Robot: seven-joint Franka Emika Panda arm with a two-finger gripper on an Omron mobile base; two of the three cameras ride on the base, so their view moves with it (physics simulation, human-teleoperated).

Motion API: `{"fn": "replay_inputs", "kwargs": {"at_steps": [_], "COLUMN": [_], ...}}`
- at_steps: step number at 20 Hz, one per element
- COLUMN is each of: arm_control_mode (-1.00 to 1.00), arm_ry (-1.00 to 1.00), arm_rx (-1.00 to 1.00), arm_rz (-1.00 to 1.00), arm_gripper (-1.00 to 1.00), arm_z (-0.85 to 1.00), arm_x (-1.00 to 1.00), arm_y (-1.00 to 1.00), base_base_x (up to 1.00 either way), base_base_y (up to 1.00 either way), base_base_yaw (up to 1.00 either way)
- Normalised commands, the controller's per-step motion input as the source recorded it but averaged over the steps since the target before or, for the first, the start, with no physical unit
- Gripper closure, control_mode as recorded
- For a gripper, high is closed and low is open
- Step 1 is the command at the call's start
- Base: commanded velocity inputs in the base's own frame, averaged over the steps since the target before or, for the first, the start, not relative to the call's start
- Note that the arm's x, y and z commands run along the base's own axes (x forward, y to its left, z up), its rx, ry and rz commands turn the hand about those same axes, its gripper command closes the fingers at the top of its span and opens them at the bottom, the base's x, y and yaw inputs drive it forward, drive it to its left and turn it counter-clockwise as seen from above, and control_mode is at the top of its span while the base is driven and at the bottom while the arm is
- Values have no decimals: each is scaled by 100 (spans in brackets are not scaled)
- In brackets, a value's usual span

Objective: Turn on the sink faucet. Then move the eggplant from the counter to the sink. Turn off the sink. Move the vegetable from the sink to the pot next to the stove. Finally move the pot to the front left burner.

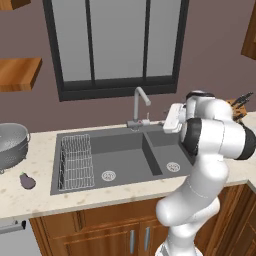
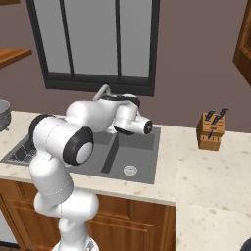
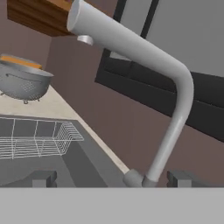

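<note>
The arm was seen reaching over the sink (image 1: 125,150), its gripper (image 3: 113,178) brought close to the base of the sink faucet (image 1: 139,107); in the hand view the two finger tips (image 3: 44,178) were set wide apart, one on either side of the faucet's foot, with nothing clamped between them; whether either tip touched the metal could not be told. The faucet's angular spout was seen running up and across the hand view; no water was seen at it. The wire dish rack (image 1: 76,161) was found in the left basin; both round drains (image 1: 108,175) lay bare. The eggplant (image 1: 27,181) was seen lying on the counter (image 1: 30,200) to the left of the sink, just in front of the silver colander (image 1: 11,144) and well apart from the gripper. A knife block (image 2: 211,130) was seen on the counter to the right of the sink.
</note>
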Motion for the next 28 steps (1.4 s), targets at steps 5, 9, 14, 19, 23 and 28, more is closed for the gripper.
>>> {"fn": "replay_inputs", "kwargs": {"at_steps": [5,9,14,19,23,28], "arm_control_mode": [-100,-100,-100,-100,-100,-100], "arm_ry": [0,0,0,0,0,0], "arm_rx": [0,0,0,0,0,0], "arm_rz": [4,4,4,4,1,0], "arm_gripper": [-100,-100,-100,-100,-100,-100], "arm_z": [-12,-4,-13,-21,-22,-21], "arm_x": [17,26,21,17,28,32], "arm_y": [0,0,0,0,6,15], "base_base_x": [0,0,0,0,0,0], "base_base_y": [0,0,0,0,0,0], "base_base_yaw": [0,0,0,0,0,0]}}
